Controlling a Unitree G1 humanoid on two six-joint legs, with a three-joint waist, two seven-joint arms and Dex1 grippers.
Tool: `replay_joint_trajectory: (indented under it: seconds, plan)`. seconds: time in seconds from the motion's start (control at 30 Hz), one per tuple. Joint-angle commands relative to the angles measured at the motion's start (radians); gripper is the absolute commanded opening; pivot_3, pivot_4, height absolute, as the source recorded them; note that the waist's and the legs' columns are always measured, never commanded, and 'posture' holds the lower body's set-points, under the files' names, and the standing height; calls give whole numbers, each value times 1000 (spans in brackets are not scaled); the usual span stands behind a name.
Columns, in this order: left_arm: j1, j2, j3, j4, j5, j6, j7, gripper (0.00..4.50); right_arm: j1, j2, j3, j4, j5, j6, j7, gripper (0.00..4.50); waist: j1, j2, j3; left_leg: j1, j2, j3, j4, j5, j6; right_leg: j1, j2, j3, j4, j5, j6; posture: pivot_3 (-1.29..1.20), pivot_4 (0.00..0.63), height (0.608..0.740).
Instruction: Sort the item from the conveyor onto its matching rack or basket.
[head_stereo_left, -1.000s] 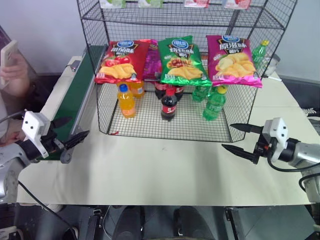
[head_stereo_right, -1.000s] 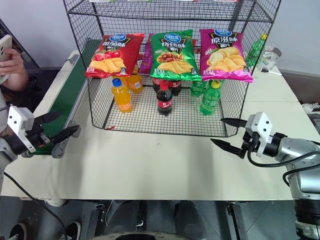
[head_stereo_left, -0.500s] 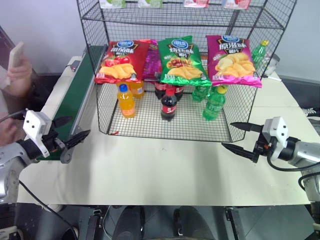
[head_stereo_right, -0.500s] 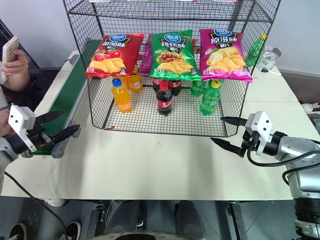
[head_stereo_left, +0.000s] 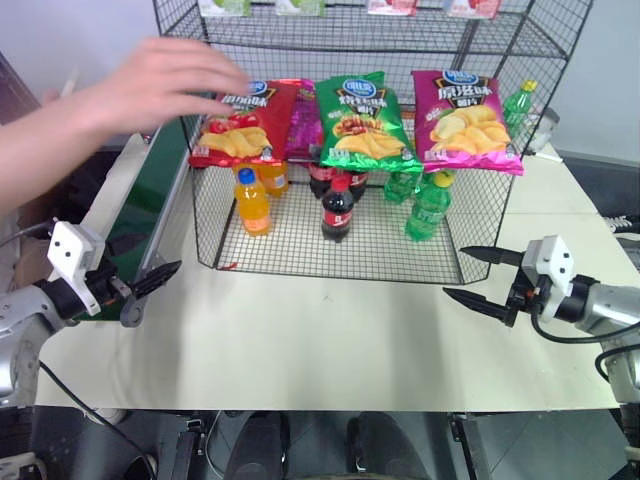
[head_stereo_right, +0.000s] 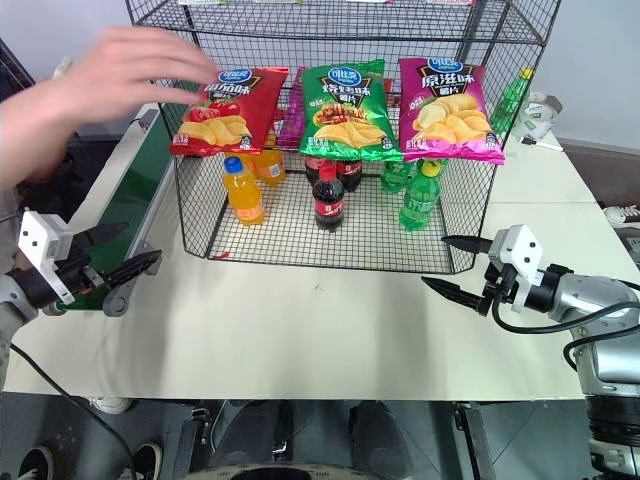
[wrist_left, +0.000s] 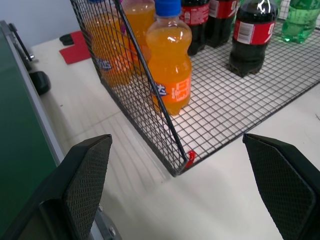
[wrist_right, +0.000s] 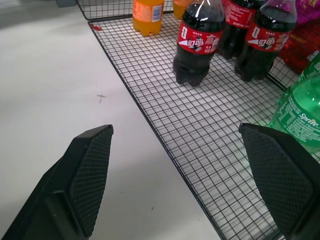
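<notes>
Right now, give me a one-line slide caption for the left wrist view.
Open left gripper facing the rack corner, an orange soda bottle behind the wire, the conveyor alongside.

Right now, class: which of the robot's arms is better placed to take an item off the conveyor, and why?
Left. Its open end effector hangs right beside the conveyor; the right end effector sits across the table, past the rack.

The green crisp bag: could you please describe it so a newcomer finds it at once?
Find the tall black wire rack on the table. Three crisp bags hang along its front; the green crisp bag is the middle one, between a red bag and a magenta bag.
</notes>
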Motion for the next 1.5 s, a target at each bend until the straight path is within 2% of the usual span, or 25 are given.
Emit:
replay_joint_trajectory:
  seconds: [0.03, 0.27, 0.4, 0.87, 1.3, 1.5]
  plan:
    - [6, 6, 25, -16, -20, -8, -18, 4500, -15, -20, -7, -5, 5, -14, 0, 4196, 1, 0, 0, 0, 0, 0, 0, 0, 0, 0, 0, 0, 0, 0, 0, 0, 150, 739]
    - [9, 4, 35, -12, -37, -10, -40, 4500, -16, -18, -3, 2, 1, -21, 1, 4196, 1, 0, 0, 0, 0, 0, 0, 0, 0, 0, 0, 0, 0, 0, 0, 0, 150, 739]
    - [26, 11, 42, -21, -91, 51, -85, 4500, -40, -21, 16, 10, -6, -16, 7, 4196, -3, 0, 0, 0, 0, 0, 0, 0, 0, 0, 0, 0, 0, 0, 0, 0, 150, 739]
    - [9, 8, 31, 16, -76, 16, -94, 4500, -48, -20, 28, 20, -8, -30, -1, 4196, 0, 0, 0, 0, 0, 0, 1, 0, 0, 0, 0, 0, 1, 0, 0, 0, 150, 739]
    - [9, 10, 65, 39, -160, 90, -137, 4500, -55, -17, 40, 16, -10, -33, -6, 4196, 0, 0, 0, 0, 0, 0, 1, 0, 0, 0, 0, 0, 1, 0, 0, 0, 150, 739]
    - [19, 9, 72, 42, -144, 49, -161, 4500, -64, -24, 55, 25, -22, -51, 1, 4196, -1, 0, 0, 0, 0, 0, 1, 0, 0, 0, 0, 0, 1, 0, 0, 0, 150, 739]
